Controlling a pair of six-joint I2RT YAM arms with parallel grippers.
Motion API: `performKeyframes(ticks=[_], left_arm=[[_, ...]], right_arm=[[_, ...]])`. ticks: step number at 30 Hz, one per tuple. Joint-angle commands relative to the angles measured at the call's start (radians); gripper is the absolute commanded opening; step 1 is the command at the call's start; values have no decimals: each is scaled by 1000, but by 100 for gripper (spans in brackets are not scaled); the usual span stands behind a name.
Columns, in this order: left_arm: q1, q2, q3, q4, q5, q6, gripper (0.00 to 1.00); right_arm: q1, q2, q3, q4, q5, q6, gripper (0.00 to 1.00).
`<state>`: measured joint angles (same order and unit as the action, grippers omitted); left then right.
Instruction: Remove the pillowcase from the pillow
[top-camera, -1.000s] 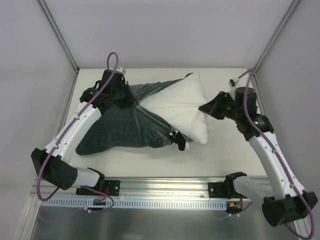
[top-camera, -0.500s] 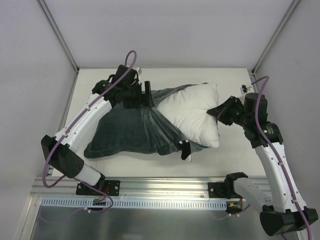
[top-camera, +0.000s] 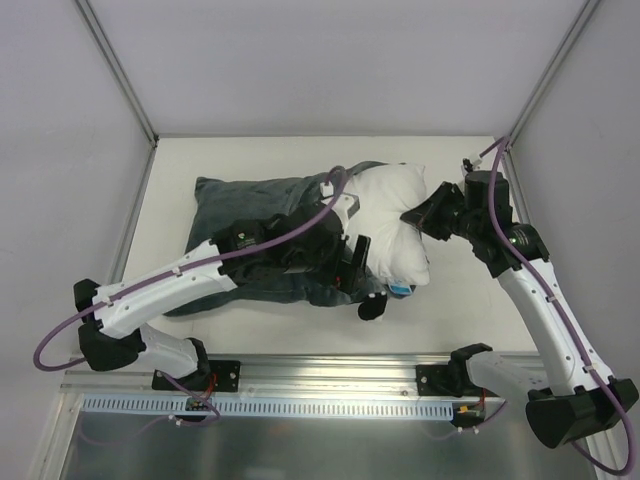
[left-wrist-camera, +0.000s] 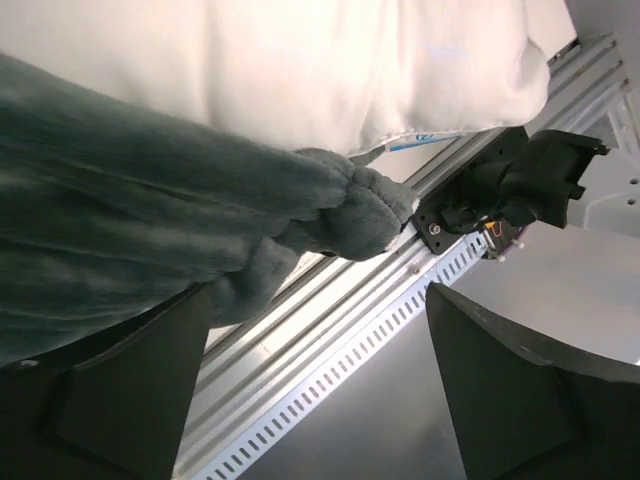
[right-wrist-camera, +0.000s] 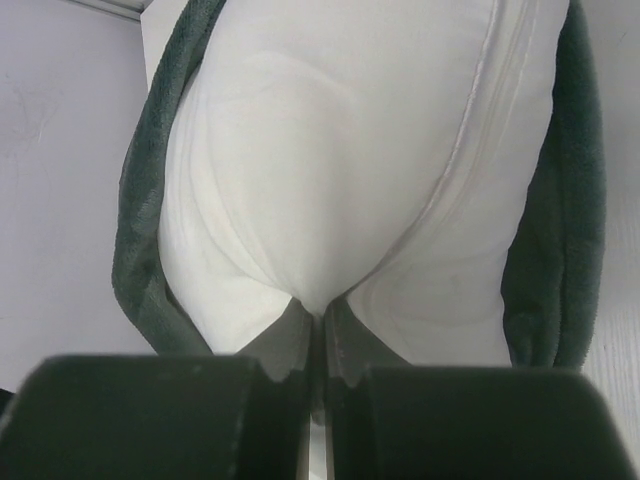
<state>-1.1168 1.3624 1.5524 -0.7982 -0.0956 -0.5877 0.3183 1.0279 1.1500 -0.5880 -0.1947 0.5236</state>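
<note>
Right claw (right-wrist-camera: 318, 330) pinches one pillow (right-wrist-camera: 330, 150); one pillowcase (right-wrist-camera: 138, 250).

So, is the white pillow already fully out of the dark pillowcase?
No, in the right wrist view the pillowcase wraps both sides of the pillow.

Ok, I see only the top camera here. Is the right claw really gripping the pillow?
Observer: Yes. The right wrist camera shows the right claw shut on a pinched fold of the white pillow.
Operator: And the left claw?
Observer: Open. The left wrist camera shows the left claw with its fingers wide apart and the bunched edge of the pillowcase ahead of them, not gripped.
</note>
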Motion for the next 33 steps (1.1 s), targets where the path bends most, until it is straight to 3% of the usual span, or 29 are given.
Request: performKeyframes(ticks=[1, 3, 8, 12, 14, 15, 16, 17, 21, 27, 29, 33], left_arm=[[-66, 47, -49, 23, -116, -99, 90], [-89, 90, -64, 79, -107, -116, 98], [-94, 188, -51, 100, -232, -152, 99], [-94, 280, -29, 169, -237, -179, 88], [-94, 308, -28, 185, -254, -205, 66], [-94, 329, -38, 185, -291, -211, 50], [-92, 336, -51, 185, -300, -216, 28], [-87, 337, -67, 183, -300, -228, 0], [-63, 270, -295, 186, -276, -299, 0], [32, 39, -688, 186, -250, -402, 0], [102, -29, -779, 188, -236, -419, 0], [186, -193, -812, 188, -245, -382, 0]], right_arm=[[13, -3, 79, 108, -8, 36, 1], [11, -5, 88, 106, -9, 36, 1], [11, -23, 88, 100, -11, 36, 1], [11, -35, 91, 82, -5, 24, 1], [11, -42, 91, 73, -6, 19, 1], [11, -45, 93, 70, -9, 19, 1], [10, -51, 94, 68, -12, 18, 1], [7, -58, 102, 59, -12, 15, 1], [-47, -84, 148, 28, -54, -8, 1], [-266, -135, 250, 8, -217, 29, 1], [-304, -150, 255, 10, -247, 58, 1], [-314, -172, 185, 16, -259, 75, 1]])
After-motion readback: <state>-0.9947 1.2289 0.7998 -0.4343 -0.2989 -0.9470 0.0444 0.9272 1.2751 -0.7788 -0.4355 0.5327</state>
